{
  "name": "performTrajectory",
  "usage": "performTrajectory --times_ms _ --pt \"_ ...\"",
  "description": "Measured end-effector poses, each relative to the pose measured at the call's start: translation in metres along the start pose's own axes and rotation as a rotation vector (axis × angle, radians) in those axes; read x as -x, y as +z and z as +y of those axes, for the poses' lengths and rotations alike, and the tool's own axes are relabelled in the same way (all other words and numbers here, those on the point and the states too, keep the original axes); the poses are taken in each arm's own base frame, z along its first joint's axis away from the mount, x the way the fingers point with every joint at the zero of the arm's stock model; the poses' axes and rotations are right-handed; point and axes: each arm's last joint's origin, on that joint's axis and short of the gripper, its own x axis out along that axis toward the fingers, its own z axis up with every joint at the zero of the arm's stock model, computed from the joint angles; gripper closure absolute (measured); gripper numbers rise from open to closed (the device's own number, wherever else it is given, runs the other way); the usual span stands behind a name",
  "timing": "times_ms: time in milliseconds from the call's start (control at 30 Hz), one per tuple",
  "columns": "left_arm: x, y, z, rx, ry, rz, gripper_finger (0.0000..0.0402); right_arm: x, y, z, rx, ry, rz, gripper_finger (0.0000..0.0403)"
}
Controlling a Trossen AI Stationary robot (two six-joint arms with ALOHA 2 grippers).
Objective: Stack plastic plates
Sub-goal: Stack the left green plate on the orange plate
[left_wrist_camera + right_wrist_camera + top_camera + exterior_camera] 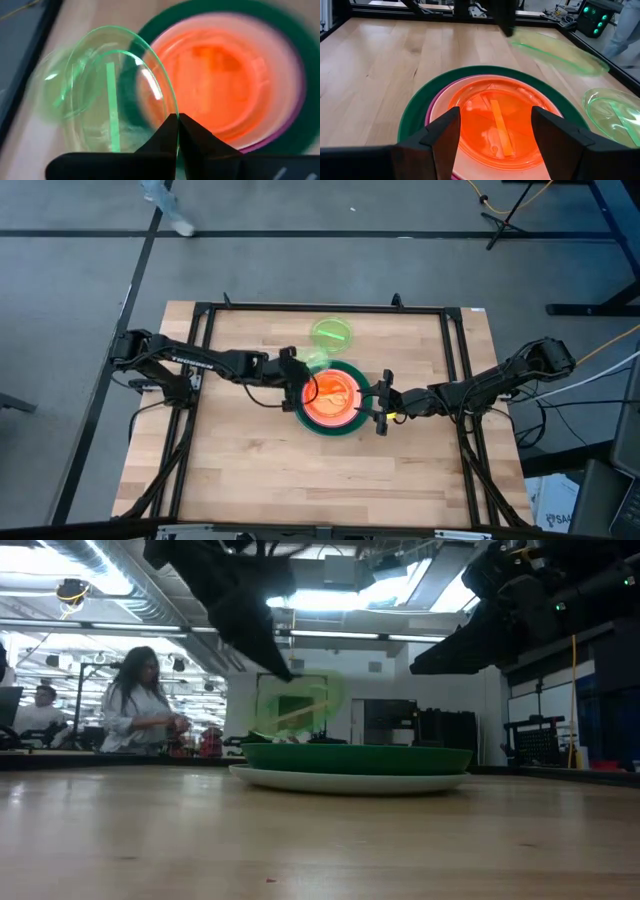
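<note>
Left gripper [177,131] pinched tight on the rim of a lime green plate [107,92], fingers [197,132] meeting on the thin edge with no gap visible between them. Plate held tilted and off the table, seen in the low view [297,705] hanging in the air above the far-left edge of the stack. In the high view, held plate [312,358] just at the upper-left rim of the stack, gripper [303,383] right over that rim.

Right gripper [495,142] spread wide and holding nothing, the two dark fingers [445,135] well apart, framing the orange plate [495,125] between them without visible contact. In the high view, right gripper [383,404] just at the right edge of the stack, but held well above the green rim.

Stack near the table's middle: dark green plate [335,428] under a peach or pink plate [440,102], a magenta edge [280,132] showing beneath that, translucent orange plate on top. In the low view, a pale plate [350,781] lying under the dark green one [356,758].

Second lime green plate [332,333] flat on the wooden table [250,470], just beyond the stack toward the far edge, apart from both grippers
</note>
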Motion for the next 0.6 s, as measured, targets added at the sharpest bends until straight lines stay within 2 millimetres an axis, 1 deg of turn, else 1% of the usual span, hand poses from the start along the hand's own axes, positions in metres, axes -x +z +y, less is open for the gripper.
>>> performTrajectory --times_ms 200,367,433,600 --pt "0.006 0.012 -0.021 -0.028 -0.173 -0.134 0.0396 0.0 0.0 0.0 -0.002 0.0 0.0 0.0169" --pt "0.006 0.017 -0.035 -0.111 -0.305 -0.207 0.0396 0.0 0.0 0.0 -0.002 0.0 0.0 0.0169" --pt "0.002 0.015 -0.04 -0.128 -0.338 -0.202 0.0396 0.0 0.0 0.0 -0.002 0.0 -0.001 0.0169" --pt "-0.015 0.009 -0.047 -0.138 -0.334 -0.156 0.0395 0.0 0.0 0.0 0.0 0.0 0.003 0.0169"
